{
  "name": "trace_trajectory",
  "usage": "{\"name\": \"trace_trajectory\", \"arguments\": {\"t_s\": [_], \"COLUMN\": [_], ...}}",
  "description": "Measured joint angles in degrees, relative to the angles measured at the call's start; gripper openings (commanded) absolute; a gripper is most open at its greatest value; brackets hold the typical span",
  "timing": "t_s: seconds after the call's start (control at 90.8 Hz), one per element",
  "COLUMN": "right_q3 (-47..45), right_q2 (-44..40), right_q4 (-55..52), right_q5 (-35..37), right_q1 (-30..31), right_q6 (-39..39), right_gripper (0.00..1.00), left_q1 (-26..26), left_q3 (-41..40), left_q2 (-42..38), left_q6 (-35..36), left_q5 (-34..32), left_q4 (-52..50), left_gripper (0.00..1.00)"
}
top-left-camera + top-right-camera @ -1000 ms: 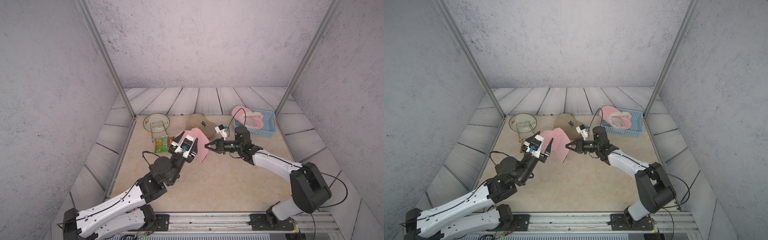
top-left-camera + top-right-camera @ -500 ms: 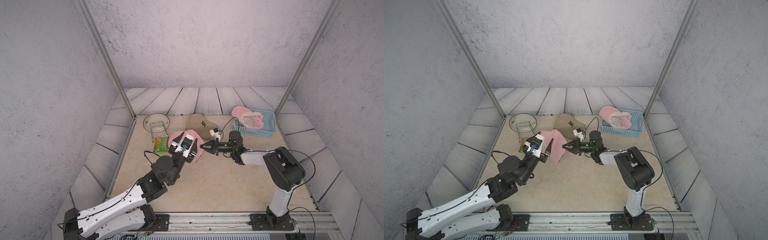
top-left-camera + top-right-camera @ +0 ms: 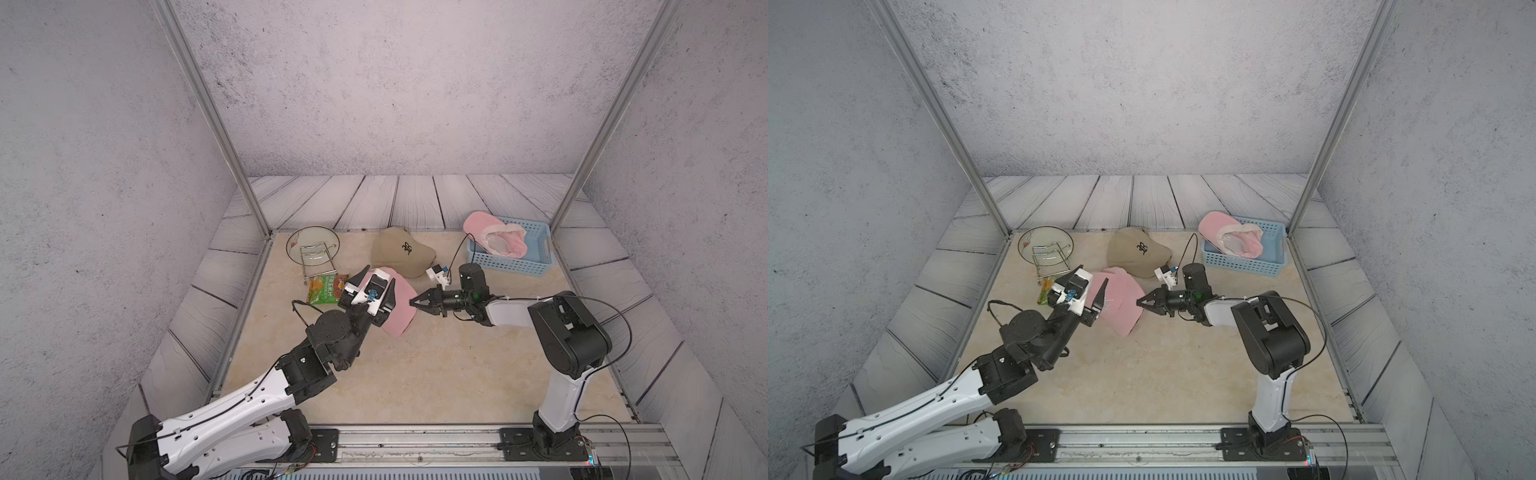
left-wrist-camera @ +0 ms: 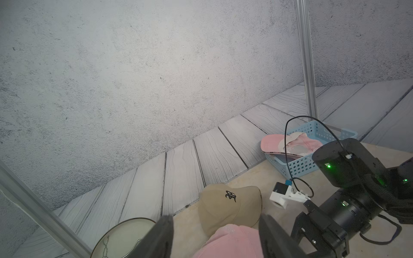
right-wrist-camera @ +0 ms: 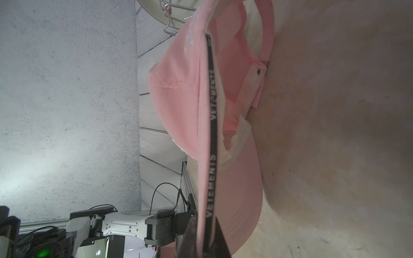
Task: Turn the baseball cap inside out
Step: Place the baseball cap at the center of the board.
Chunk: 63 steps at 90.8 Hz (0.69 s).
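The pink baseball cap (image 3: 401, 309) (image 3: 1121, 301) lies crumpled mid-table, its opening turned toward the right arm. My right gripper (image 3: 411, 301) (image 3: 1138, 302) is shut on the cap's rim. In the right wrist view the rim's black lettered tape (image 5: 212, 138) runs down between the fingers of that gripper (image 5: 204, 243), and the cap (image 5: 178, 89) hangs slack beyond. My left gripper (image 3: 379, 275) (image 3: 1091, 276) hovers open high above the cap's left side. In the left wrist view the left gripper (image 4: 215, 236) holds nothing, with the cap (image 4: 228, 243) below its fingers.
A tan cap (image 3: 401, 251) sits just behind the pink one. At the back right, a blue basket (image 3: 536, 266) holds another pink cap (image 3: 494, 239). A glass plate on a wire stand (image 3: 311, 247) and a snack packet (image 3: 324, 289) lie at the back left.
The right arm has folded its elbow back toward its base and rolled its wrist, still pinching the cap's rim. The cap has sagged lower. The left arm has not moved.
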Motion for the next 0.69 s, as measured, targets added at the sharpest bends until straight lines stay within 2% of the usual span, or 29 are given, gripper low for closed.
{"name": "trace_trajectory", "arguments": {"t_s": [0.242, 0.495, 0.561, 0.694], "right_q3": [8.4, 17.4, 19.3, 22.8], "right_q2": [2.6, 6.3, 7.1, 9.6], "right_q4": [-18.3, -32.9, -36.0, -41.6], "right_q5": [1.5, 4.1, 5.2, 9.1], "right_q1": [-1.5, -2.3, -2.5, -2.8], "right_q6": [-12.7, -23.1, -25.0, -29.0], "right_gripper": [0.17, 0.18, 0.23, 0.41], "left_q1": [0.3, 0.3, 0.3, 0.7], "left_q3": [0.0, 0.0, 0.0, 0.0], "left_q2": [0.4, 0.7, 0.7, 0.7], "left_q6": [0.0, 0.0, 0.0, 0.0], "left_q5": [0.0, -0.1, -0.1, -0.2], "left_q4": [-0.4, -0.7, -0.7, -0.7], "left_gripper": [0.66, 0.66, 0.66, 0.66]}}
